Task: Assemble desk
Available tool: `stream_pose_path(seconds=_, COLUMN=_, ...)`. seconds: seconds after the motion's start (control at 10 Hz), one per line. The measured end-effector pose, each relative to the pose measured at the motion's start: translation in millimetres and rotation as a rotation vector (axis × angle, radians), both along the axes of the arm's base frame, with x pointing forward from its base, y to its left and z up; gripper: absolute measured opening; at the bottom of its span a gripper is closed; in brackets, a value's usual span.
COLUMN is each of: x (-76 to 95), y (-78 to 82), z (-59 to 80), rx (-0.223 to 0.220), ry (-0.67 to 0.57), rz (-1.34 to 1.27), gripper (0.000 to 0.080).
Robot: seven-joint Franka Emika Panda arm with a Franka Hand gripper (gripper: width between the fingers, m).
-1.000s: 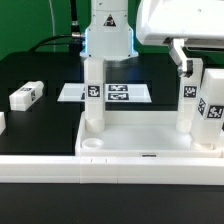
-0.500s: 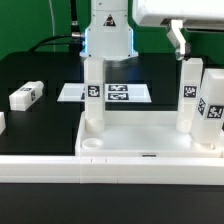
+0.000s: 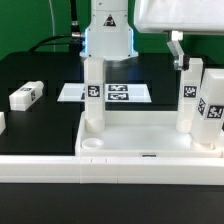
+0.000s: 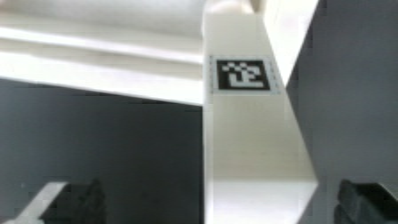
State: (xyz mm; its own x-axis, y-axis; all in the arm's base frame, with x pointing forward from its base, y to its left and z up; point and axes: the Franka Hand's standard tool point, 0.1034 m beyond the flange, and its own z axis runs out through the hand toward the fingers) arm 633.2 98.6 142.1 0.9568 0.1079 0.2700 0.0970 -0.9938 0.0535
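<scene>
Step in hand, as I read it: working the front-right leg [image 3: 188, 98] into its corner socket, w/ one more leg to fetch after.

Doing it well, from the exterior view's left across:
- The loose leg [image 3: 27, 95] lies on its side on the black table, well apart from the desk top [image 3: 140, 135]. Leave it for now.
- The empty socket [image 3: 92, 146] at the near left corner is prob. its destination (keep that corner unobstructed).
- The gripper [image 3: 178, 48] hangs just above the front-right leg, jaws fully apart, nothing held. Wrist view shows the leg running down the middle, tag facing the cam, w/ a dark fingertip [image 4: 63, 205] either side and a gap to each.
- Come straight down, keep the leg centred, close on flat faces not edges, turn w/o leaning on it.
- The right rear leg [image 3: 212, 108] stands near, so watch finger clearance.

Looks: the desk top is a white rectangular tray w/ raised rim, lying flat at the near edge of the table, in front of the marker board [image 3: 120, 93]. Three short square white legs stand upright in it: the left rear leg [image 3: 93, 92], the right rear one, the front-right one. Each carries a black-and-white tag. How deep any is seated, can't tell.
</scene>
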Motion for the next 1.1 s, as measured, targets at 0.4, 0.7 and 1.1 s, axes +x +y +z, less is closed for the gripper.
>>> stream_pose_path(seconds=0.4, x=0.5, y=2.6, z=-8.4, rx=-0.017, ry=0.213, rz=-0.025, gripper=0.0649)
stream_pose_path(seconds=0.7, x=2.7, y=4.3, z=-14.8, rx=-0.021, ry=0.202, rz=-0.021, gripper=0.0649)
stream_pose_path(seconds=1.1, x=2.5, y=3.8, z=-17.6, rx=-0.023, ry=0.203, rz=-0.018, gripper=0.0511)
